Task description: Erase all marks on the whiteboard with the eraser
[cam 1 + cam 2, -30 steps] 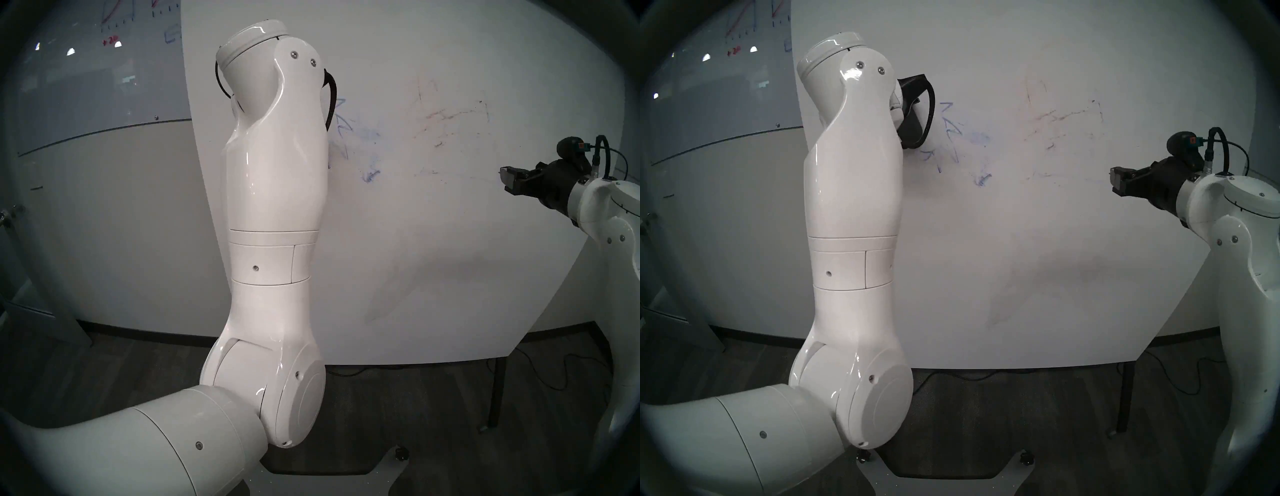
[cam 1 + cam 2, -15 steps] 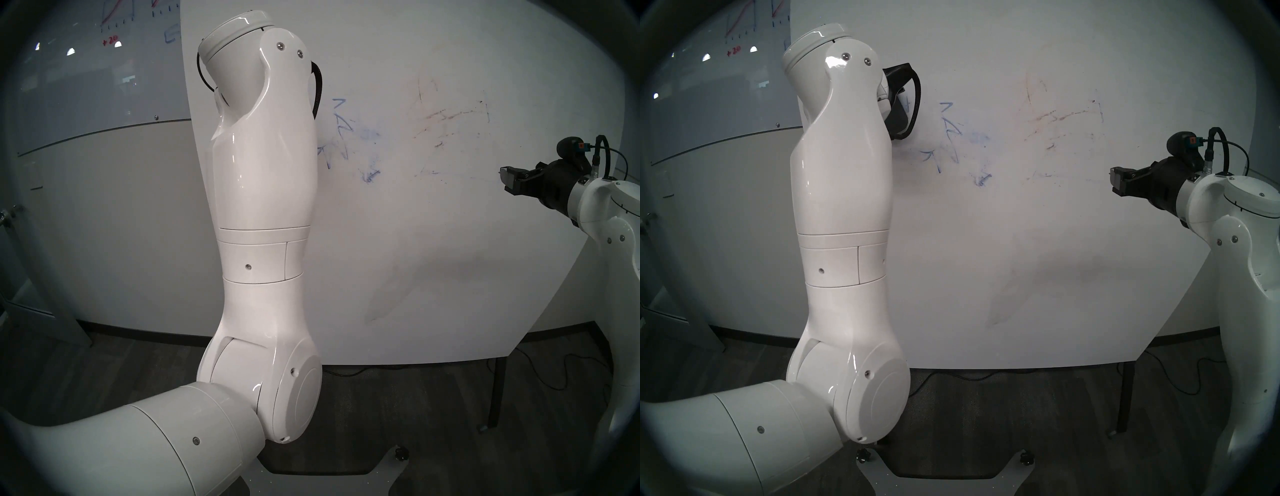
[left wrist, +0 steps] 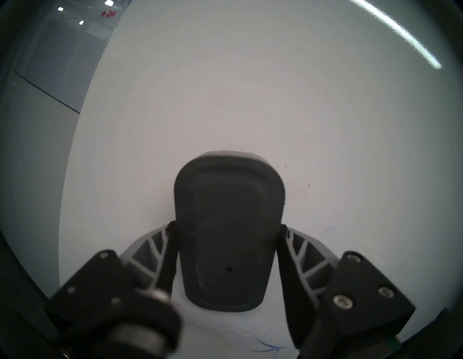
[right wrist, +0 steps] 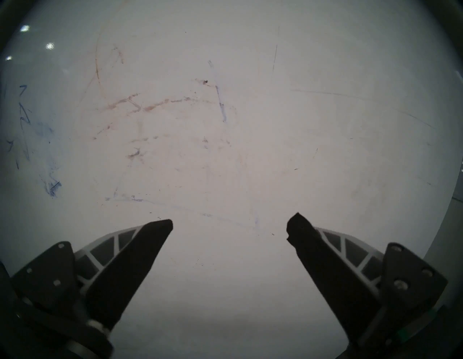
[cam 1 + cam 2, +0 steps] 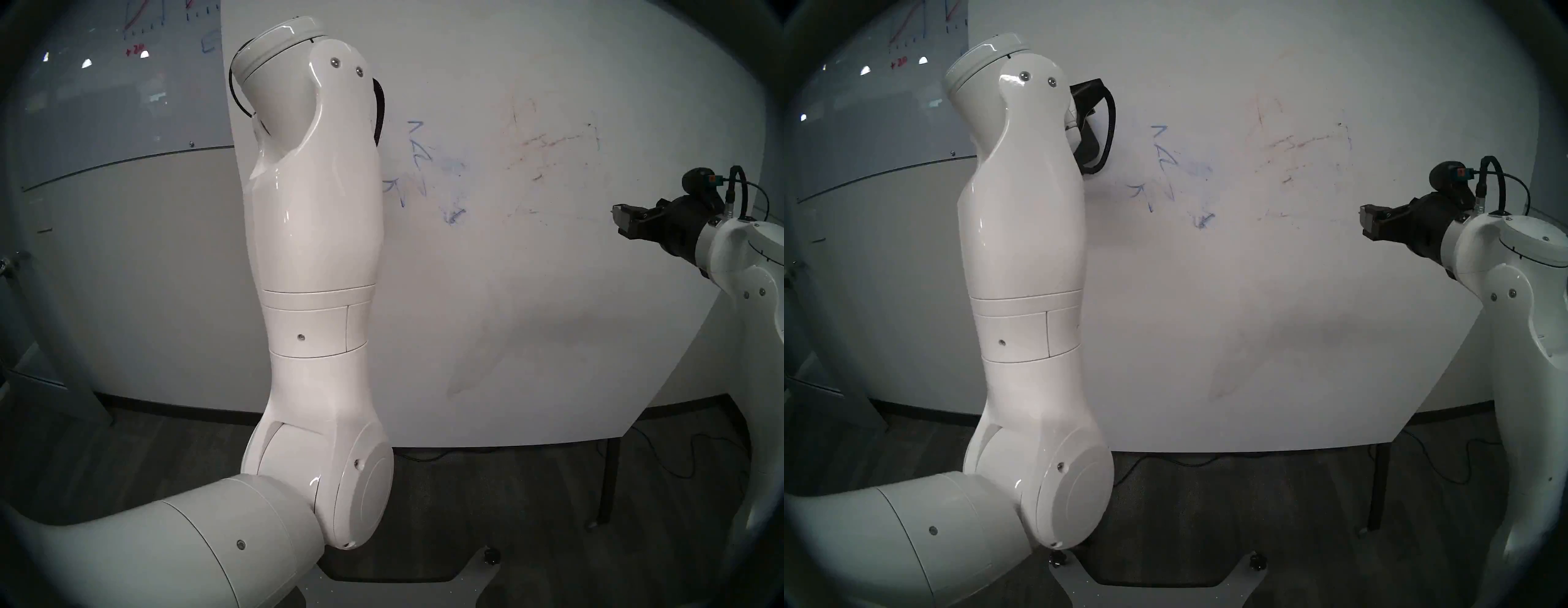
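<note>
The whiteboard [image 5: 509,297] fills both head views. Blue marks [image 5: 418,163] of thin spiky lines and a smudge [image 5: 452,216] lie just right of my left arm. Faint brownish streaks [image 5: 551,142] lie further right and show in the right wrist view [image 4: 150,106]. My left gripper [image 3: 228,227] is shut on the dark grey eraser [image 3: 229,233], which lies flat on the board. The eraser is hidden behind the arm in the head views. My right gripper [image 5: 620,220] is open and empty, close to the board, its fingertips [image 4: 162,225] apart.
A glossy grey glass board [image 5: 127,63] with red and blue graph scribbles hangs at the upper left. The whiteboard's dark leg [image 5: 606,479] and floor cables [image 5: 679,458] are at the lower right. My left forearm [image 5: 318,233] blocks the board's left part.
My left arm has moved left across the board with the eraser, uncovering more blue spiky lines. The right arm has not moved.
</note>
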`<state>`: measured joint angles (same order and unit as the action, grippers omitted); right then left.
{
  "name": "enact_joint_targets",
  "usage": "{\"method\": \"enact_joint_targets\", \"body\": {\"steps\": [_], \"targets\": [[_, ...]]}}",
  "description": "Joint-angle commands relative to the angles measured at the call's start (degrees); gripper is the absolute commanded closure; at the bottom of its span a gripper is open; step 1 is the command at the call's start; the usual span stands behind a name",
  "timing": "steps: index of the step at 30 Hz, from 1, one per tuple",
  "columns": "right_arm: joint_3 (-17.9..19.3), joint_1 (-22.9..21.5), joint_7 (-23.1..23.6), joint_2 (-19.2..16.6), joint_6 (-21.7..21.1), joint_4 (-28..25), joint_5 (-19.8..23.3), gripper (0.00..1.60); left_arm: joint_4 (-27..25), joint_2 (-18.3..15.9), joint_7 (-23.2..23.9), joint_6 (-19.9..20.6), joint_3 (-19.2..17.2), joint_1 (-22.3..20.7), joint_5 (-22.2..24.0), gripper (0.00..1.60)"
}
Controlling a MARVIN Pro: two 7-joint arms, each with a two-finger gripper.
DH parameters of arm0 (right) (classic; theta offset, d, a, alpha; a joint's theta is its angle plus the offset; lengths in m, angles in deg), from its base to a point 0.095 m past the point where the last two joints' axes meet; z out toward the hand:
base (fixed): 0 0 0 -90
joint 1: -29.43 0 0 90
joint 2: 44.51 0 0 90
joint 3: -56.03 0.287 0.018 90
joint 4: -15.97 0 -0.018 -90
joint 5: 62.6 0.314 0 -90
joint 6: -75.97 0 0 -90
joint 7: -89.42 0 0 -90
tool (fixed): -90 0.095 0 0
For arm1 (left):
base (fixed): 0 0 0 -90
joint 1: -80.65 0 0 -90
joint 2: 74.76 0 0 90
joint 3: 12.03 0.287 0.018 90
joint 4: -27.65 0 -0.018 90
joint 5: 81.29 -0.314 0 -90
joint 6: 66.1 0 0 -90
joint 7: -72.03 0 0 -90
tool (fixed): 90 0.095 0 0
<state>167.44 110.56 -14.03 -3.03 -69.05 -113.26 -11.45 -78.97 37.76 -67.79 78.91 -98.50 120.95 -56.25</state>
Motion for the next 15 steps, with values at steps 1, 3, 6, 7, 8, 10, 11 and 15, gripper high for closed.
{"method": "enact_joint_targets", "body": {"steps": [1,3,6,7,8,10,11,15], "targets": [[0.2,-0.5,0.0,-0.2,0.3,-0.3,-0.1,0.00,2.6,0.8,-4.9,0.0,-1.0,-2.7,1.9,1.60],[0.2,-0.5,0.0,-0.2,0.3,-0.3,-0.1,0.00,3.7,0.8,-4.9,0.0,-1.4,-3.6,2.5,1.60],[0.2,-0.5,0.0,-0.2,0.3,-0.3,-0.1,0.00,6.0,0.5,-4.6,0.0,-2.3,-5.5,3.4,1.60],[0.2,-0.5,0.0,-0.2,0.3,-0.3,-0.1,0.00,6.6,0.5,-4.7,0.0,-2.6,-6.0,3.6,1.60],[0.2,-0.5,0.0,-0.2,0.3,-0.3,-0.1,0.00,7.2,0.5,-4.6,0.0,-2.7,-6.4,3.9,1.60],[0.2,-0.5,0.0,-0.2,0.3,-0.3,-0.1,0.00,8.0,0.5,-4.5,0.0,-2.8,-6.9,4.2,1.60],[0.2,-0.5,0.0,-0.2,0.3,-0.3,-0.1,0.00,8.4,0.6,-4.5,0.0,-2.8,-7.1,4.5,1.60],[0.2,-0.5,0.0,-0.2,0.3,-0.3,-0.1,0.00,9.7,1.3,-4.3,0.0,-2.4,-7.4,5.1,1.60]]}}
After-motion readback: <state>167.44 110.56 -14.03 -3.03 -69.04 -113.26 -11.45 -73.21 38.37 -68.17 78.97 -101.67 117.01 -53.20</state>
